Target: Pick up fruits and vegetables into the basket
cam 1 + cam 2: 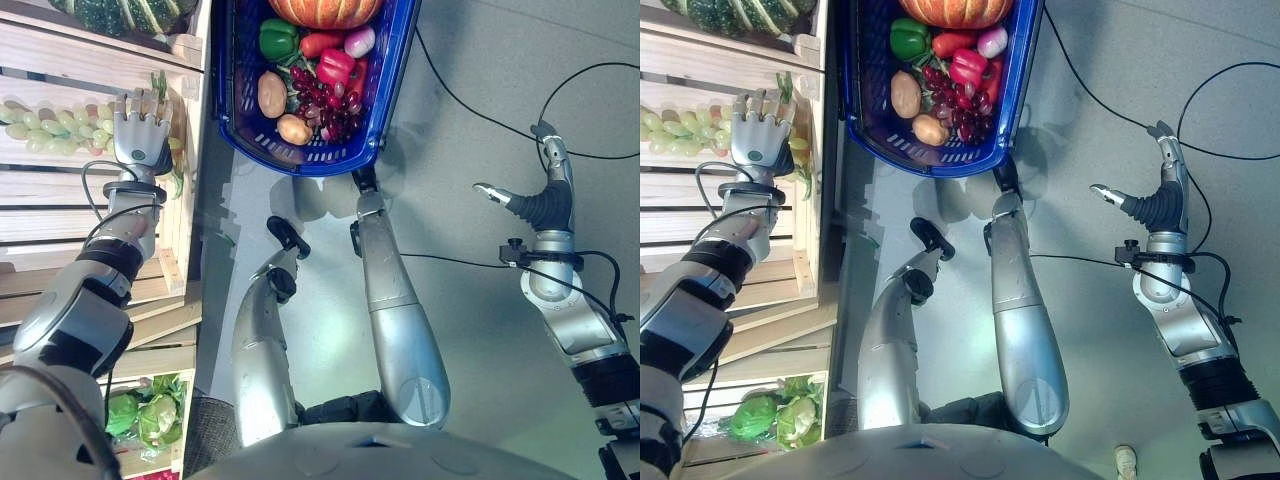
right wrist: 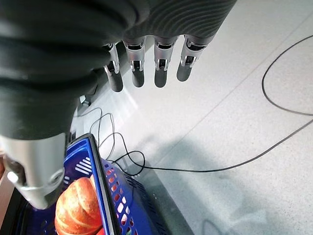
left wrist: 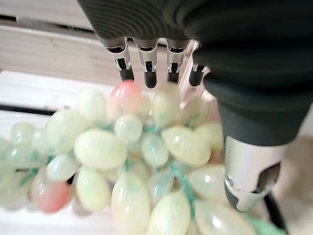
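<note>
Silver-grey arms with black joint bands; dark ribbed hand covers; silver fingers, dark tips.

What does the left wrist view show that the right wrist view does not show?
The left wrist view has the left hand with straight fingers over a bunch of green grapes on pale wooden slats. The right wrist view has the right hand above the grey floor, with the blue basket and an orange pumpkin inside. Both share a dark ribbed cover and open fingers that hold nothing.
</note>
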Motion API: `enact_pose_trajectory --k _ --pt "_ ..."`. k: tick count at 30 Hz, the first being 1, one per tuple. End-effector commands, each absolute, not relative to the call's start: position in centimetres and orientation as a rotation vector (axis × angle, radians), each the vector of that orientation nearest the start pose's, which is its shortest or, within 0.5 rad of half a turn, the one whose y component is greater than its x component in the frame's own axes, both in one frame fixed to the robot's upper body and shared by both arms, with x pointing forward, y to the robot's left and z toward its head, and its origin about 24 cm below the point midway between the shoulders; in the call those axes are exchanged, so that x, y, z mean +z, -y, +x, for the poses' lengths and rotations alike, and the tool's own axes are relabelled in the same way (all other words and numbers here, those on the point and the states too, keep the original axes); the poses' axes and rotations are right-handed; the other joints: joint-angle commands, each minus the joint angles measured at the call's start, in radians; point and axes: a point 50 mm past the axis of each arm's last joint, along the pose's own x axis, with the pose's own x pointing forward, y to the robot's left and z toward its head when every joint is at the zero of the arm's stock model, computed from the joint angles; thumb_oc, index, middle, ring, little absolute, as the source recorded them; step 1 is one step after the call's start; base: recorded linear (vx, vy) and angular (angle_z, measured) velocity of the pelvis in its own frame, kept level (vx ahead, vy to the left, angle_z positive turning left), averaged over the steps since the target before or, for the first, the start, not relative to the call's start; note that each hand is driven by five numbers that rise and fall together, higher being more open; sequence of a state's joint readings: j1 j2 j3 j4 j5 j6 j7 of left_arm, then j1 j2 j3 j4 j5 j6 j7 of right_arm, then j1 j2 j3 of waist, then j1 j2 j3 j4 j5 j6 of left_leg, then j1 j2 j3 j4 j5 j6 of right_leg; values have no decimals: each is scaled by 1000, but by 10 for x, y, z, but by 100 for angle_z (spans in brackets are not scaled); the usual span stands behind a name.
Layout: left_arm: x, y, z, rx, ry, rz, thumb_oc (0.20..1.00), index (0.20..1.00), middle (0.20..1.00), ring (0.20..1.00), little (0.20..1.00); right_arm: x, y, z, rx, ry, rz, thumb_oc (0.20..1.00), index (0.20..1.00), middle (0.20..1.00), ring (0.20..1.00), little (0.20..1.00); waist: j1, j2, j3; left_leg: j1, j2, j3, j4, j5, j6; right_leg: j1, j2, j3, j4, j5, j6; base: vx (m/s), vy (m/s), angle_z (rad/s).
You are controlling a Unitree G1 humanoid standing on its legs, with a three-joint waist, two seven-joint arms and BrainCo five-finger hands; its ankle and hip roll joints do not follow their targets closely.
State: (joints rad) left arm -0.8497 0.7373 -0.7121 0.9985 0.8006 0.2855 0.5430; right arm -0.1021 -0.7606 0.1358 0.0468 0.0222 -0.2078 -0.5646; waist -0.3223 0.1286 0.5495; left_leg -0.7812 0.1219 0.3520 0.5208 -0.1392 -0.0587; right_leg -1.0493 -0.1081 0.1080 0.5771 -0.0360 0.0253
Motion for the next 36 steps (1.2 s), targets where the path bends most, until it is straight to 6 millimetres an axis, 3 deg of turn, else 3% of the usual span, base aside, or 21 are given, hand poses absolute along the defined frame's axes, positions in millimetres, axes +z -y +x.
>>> enact_pose_trajectory --k 1,11,21,36 --pt "118 -343 342 535 -290 2037 1000 1000 1000 1000 1000 125 258 262 -347 437 -569 1000 1000 1000 1000 1000 -42 -20 -30 -104 3 -32 91 -67 8 -18 -1 11 0 -61 85 0 0 0" --pt "114 -362 330 628 -547 2017 1000 1000 1000 1000 1000 126 259 267 -363 434 -540 1000 1000 1000 1000 1000 -41 -32 -30 -147 9 -41 118 -73 12 -55 1 11 14 -57 78 0 0 0" --pt "133 -371 320 856 -521 2127 1000 1000 1000 1000 1000 128 258 269 -393 447 -525 1000 1000 1000 1000 1000 -27 -38 -30 -189 7 -58 145 -85 18 -87 -3 2 23 -54 75 0 0 0" --pt "127 -371 310 866 -751 2301 1000 1000 1000 1000 1000 122 258 272 -404 448 -495 1000 1000 1000 1000 1000 -17 -46 -30 -225 -1 -74 168 -98 27 -111 -1 -3 28 -46 74 0 0 0"
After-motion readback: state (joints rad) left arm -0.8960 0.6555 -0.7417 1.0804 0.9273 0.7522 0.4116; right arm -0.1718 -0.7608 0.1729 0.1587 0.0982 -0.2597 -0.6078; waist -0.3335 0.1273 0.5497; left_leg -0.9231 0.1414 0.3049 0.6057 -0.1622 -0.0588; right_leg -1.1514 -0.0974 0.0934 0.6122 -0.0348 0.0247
